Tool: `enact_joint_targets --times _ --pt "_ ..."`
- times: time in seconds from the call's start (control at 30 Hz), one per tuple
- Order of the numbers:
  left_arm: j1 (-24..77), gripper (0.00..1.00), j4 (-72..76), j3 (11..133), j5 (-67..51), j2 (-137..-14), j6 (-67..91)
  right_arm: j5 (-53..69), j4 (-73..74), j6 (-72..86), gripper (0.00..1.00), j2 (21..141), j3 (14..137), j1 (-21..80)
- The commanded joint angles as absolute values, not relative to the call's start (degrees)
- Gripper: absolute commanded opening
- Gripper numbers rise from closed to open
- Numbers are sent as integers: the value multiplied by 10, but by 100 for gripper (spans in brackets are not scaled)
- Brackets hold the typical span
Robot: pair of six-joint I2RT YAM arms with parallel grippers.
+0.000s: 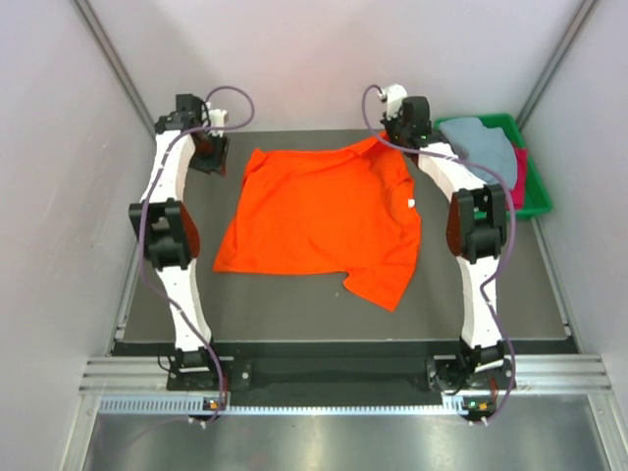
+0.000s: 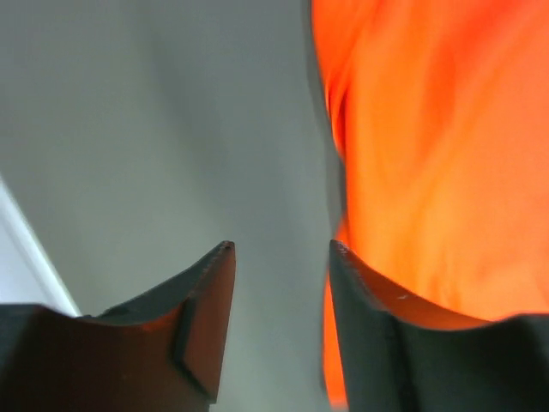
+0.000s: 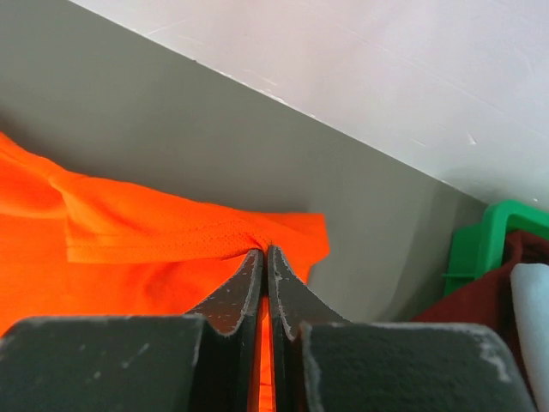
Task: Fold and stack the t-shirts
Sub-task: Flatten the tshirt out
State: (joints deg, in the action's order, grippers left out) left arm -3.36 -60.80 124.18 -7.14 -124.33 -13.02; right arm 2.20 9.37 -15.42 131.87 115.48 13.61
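Note:
The bright orange t-shirt [image 1: 319, 216] lies spread on the dark table, one sleeve hanging toward the front right. My right gripper [image 1: 392, 140] is shut on the shirt's far right hem, pinching a fold of orange cloth [image 3: 214, 232] between its fingertips [image 3: 265, 251]. My left gripper [image 1: 209, 157] is open and empty just left of the shirt's far left corner, over bare table; the orange cloth [image 2: 437, 154] fills the right side of its view. A pale grey-blue shirt [image 1: 481, 142] and a dark red shirt [image 1: 518, 172] lie in the green tray.
The green tray [image 1: 538, 191] stands at the far right corner of the table, also showing in the right wrist view [image 3: 489, 236]. White walls close in the back and both sides. The table's front edge [image 1: 343, 343] runs near the arm bases.

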Motion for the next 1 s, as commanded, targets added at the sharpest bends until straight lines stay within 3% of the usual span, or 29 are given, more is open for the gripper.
enact_joint_targets --times 0.0,0.07,0.17,0.3,0.43,0.67,0.97 --pt "-9 54 -604 1316 -69 -1346 -184 16 76 -161 0 1291 1151 151" --pt "17 66 -566 1313 -61 -1362 -215 14 76 -162 0 1293 1151 153" --pt "45 75 -508 1288 -41 -1363 -240 15 76 -162 0 1295 1151 156" --pt "69 78 -387 1264 -5 -1363 -250 15 75 -161 0 1298 1151 158" --pt "83 76 -332 1287 29 -1377 -244 16 74 -160 0 1302 1152 160" --pt "101 60 -298 1325 78 -1433 -278 15 73 -159 0 1306 1153 163" --pt "110 56 -287 1361 76 -1484 -287 13 72 -160 0 1307 1152 164"
